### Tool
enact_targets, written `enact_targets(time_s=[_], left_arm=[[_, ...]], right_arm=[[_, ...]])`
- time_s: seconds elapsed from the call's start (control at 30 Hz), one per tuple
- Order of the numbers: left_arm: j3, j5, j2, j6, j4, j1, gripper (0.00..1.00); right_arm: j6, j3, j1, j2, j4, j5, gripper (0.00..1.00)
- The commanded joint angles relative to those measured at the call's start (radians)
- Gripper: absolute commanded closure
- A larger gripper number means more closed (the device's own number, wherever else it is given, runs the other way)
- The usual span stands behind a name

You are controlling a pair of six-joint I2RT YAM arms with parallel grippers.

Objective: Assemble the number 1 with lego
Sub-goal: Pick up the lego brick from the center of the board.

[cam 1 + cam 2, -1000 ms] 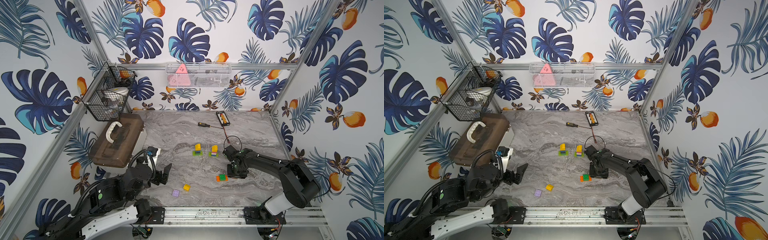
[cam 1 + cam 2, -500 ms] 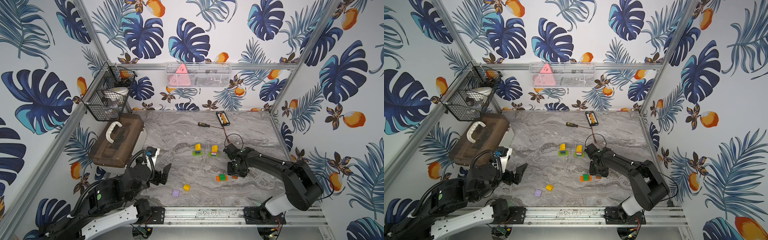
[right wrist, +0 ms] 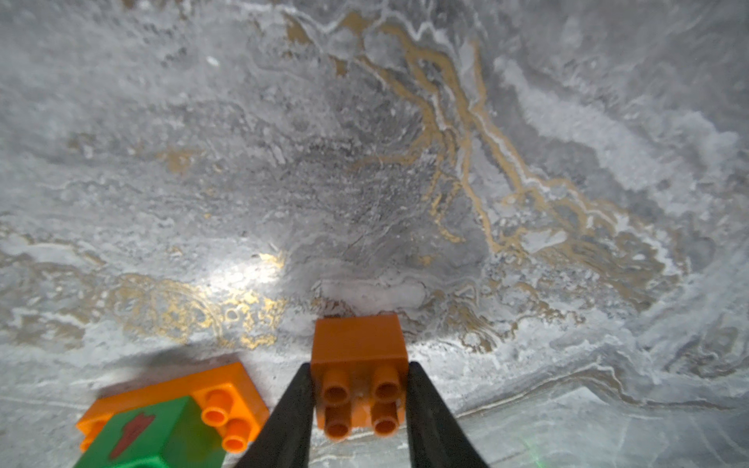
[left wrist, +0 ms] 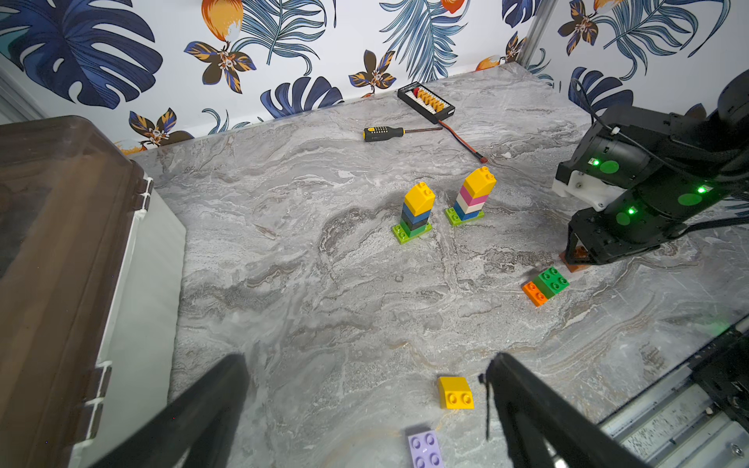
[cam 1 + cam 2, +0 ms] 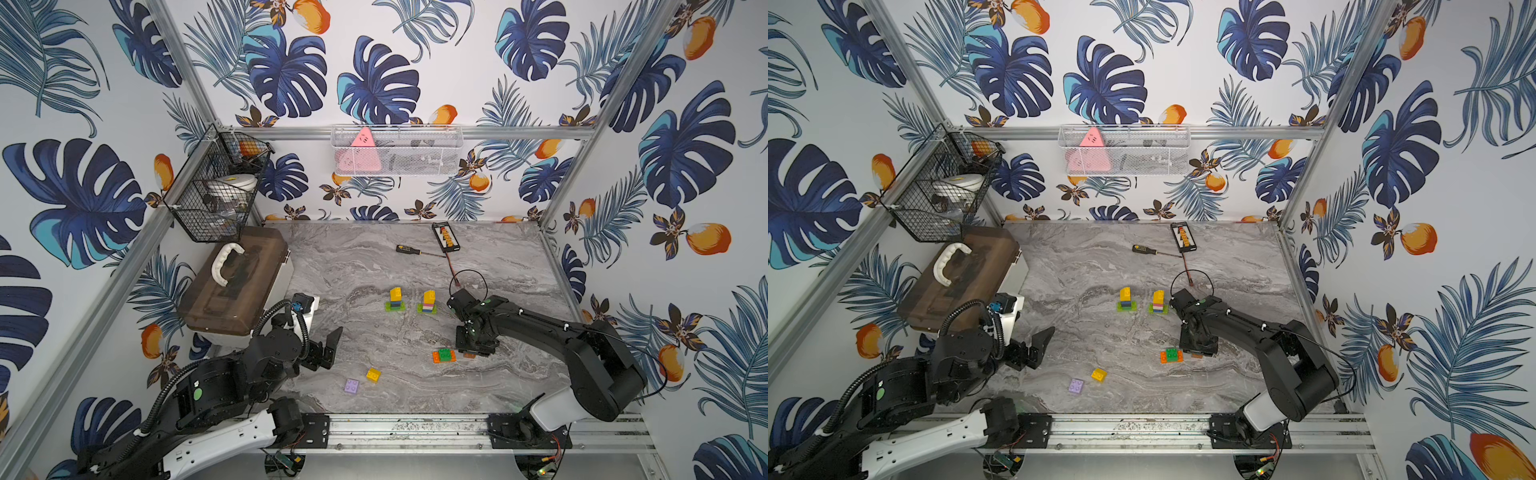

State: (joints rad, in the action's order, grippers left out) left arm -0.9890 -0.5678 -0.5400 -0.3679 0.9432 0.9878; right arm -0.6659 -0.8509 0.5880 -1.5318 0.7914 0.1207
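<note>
Glossy plastic lego [image 3: 358, 356], matt marbled stone-look tabletop [image 5: 374, 257]

Left pincer [image 4: 369, 360] wide, right pincer [image 3: 358, 368] gripping brick [image 3: 356, 340]

I work in a robot test cell, a lab rig: an aluminium frame [image 5: 532, 132] boxes me in, with leaf-and-fruit wallpaper [image 5: 374, 87] on flat panels at 9, 12 and 3 o'clock. My left arm [image 5: 216, 390] and right arm [image 5: 540, 328] are both mounted on a metal rail [image 5: 407, 428] at 6 o'clock. The marble-look tabletop [image 5: 353, 266] carries a screwdriver [image 5: 403, 249] and a wired connector board [image 5: 445, 237] near 12 o'clock; a black wire basket [image 5: 208, 208] hangs at 10 o'clock, a white mesh basket [image 5: 397, 151] at 12.
</note>
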Motion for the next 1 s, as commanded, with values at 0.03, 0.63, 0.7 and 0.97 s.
enact_targets(time_s=[0.03, 0.63, 0.7, 0.97], left_arm=[[-0.003, -0.015, 0.001, -0.015, 0.0, -0.003, 0.01], [-0.003, -0.014, -0.001, -0.014, -0.001, -0.002, 0.01], [-0.004, -0.014, 0.001, -0.014, -0.001, -0.003, 0.01], [-0.004, -0.02, 0.014, -0.017, 0.003, -0.003, 0.01]], right_arm=[[-0.007, 0.003, 0.001, 0.001, 0.0, -0.001, 0.63], [-0.002, -0.093, 0.061, 0.149, 0.163, -0.03, 0.77], [-0.015, -0.129, 0.104, 0.142, 0.193, -0.016, 0.77], [-0.073, -0.219, 0.271, 0.045, 0.211, 0.017, 0.79]])
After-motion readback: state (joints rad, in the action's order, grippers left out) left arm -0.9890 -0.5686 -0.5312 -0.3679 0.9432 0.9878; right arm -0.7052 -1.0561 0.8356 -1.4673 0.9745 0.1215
